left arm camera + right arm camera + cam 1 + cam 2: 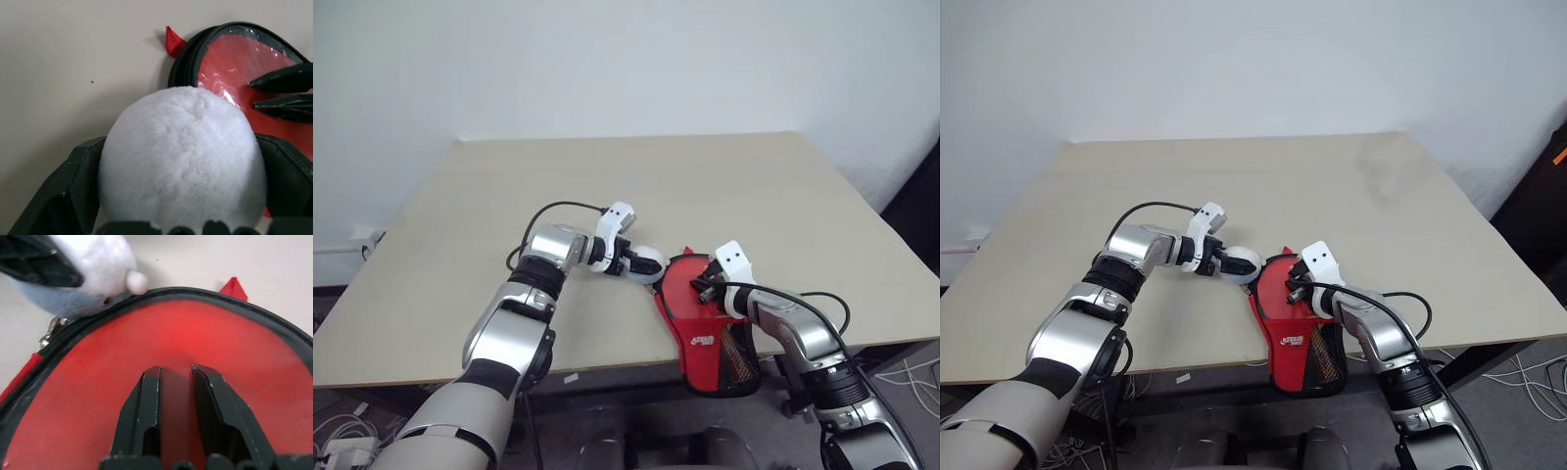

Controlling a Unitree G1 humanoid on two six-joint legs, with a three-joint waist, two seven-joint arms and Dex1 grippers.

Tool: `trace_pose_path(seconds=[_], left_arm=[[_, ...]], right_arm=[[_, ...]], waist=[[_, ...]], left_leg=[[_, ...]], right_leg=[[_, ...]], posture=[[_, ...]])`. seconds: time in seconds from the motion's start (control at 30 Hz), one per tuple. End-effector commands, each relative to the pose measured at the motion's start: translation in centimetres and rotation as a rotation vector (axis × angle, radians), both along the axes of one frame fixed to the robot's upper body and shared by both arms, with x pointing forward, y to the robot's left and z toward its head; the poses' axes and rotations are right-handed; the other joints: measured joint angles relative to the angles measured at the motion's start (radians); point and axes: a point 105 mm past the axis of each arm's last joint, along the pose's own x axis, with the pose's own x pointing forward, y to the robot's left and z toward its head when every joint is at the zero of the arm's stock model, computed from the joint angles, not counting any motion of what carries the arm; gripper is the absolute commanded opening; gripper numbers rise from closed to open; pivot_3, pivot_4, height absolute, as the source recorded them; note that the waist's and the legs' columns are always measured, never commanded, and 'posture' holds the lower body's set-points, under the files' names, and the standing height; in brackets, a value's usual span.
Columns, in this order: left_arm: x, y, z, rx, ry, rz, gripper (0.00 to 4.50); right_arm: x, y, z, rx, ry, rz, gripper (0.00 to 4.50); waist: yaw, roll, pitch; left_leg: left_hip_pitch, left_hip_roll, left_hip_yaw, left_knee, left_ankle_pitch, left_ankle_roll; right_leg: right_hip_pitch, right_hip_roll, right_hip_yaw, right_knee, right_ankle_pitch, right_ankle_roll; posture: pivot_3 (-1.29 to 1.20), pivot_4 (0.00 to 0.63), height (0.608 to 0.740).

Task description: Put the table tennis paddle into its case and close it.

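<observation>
The case (703, 333) lay at the lower middle of the left eye frame, on the near edge of the table (636, 186), its narrow mesh end hanging over that edge. Its red face with the small white logo faced up, and a black zipper band ran round its rounded upper end. The table tennis paddle could not be made out apart from the case. The right hand (176, 377) rested over the case's rounded end, its two black fingers (142, 401) drawn close with only a narrow gap, gripping nothing that could be seen. Just left of the case, the left hand (646, 262) stood wide open around a round white and blue-grey plush toy between its fingers.
</observation>
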Motion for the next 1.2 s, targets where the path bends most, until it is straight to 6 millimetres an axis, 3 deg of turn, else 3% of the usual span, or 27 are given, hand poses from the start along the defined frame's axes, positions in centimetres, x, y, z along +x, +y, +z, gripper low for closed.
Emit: trace_pose_path(seconds=[0.03, 0.3, 0.43, 0.63, 0.7, 0.93, 1.2], left_arm=[[1.4, -0.5, 2.6, -0.05, -0.106, 0.025, 4.5], [2.4, -0.1, 1.6, -0.016, -0.046, 0.137, 4.5], [2.0, -0.3, 1.1, 0.024, -0.018, 0.106, 3.67], [1.3, -0.1, 0.5, 0.054, 0.028, 0.065, 1.65], [1.4, 0.2, 0.4, 0.068, 0.04, 0.081, 1.27], [2.7, 0.1, 1.8, 0.057, -0.039, 0.123, 1.27], [6.0, 0.6, 5.3, 0.083, -0.253, 0.318, 1.27]], right_arm=[[-1.1, 0.2, -2.5, -0.034, 0.1, 0.01, 1.01], [-1.3, -0.7, -3.2, -0.069, 0.129, -0.025, 1.01], [-1.3, -0.7, -3.1, -0.065, 0.127, -0.026, 0.97], [-1.1, -0.6, -3.1, -0.066, 0.13, -0.036, 0.97], [-1.2, -0.6, -3.1, -0.067, 0.131, -0.037, 0.97], [-1.6, 0.1, -3.0, -0.052, 0.145, 0.004, 0.97], [-3.0, 0.9, -4.0, -0.078, 0.192, 0.071, 0.97]], waist=[[0.0, 0.0, 0.0], [0.0, -0.002, -0.001], [0.0, -0.004, -0.002], [0.0, -0.007, -0.004], [0.0, -0.008, -0.005], [0.0, -0.01, -0.007], [0.0, -0.011, -0.007]], left_leg=[[0.0, 0.0, 0.0, 0.0, 0.0, 0.0], [0.001, 0.0, 0.0, 0.001, 0.0, 0.0], [0.001, 0.0, 0.0, 0.001, 0.0, 0.0], [0.001, 0.0, 0.0, 0.001, 0.0, 0.0], [0.001, 0.0, 0.0, 0.001, 0.0, 0.0], [0.001, 0.001, -0.002, 0.001, -0.001, -0.001], [0.001, 0.001, -0.003, 0.001, 0.0, 0.0]], right_leg=[[0.0, 0.0, 0.0, 0.0, 0.0, 0.0], [0.001, 0.0, 0.0, 0.001, 0.0, 0.0], [0.001, 0.0, -0.001, 0.001, 0.0, 0.0], [0.001, 0.0, -0.001, 0.001, 0.0, 0.0], [0.001, 0.0, -0.001, 0.001, 0.0, 0.0], [0.0, 0.0, -0.001, 0.001, 0.0, 0.0], [0.0, 0.0, -0.001, 0.001, 0.0, 0.0]], posture=[[0.0, 0.0, 0.724], [0.0, 0.0, 0.724], [0.0, 0.0, 0.724], [0.0, 0.0, 0.724], [0.0, 0.0, 0.724], [0.0, 0.0, 0.724], [0.0, 0.0, 0.724]])
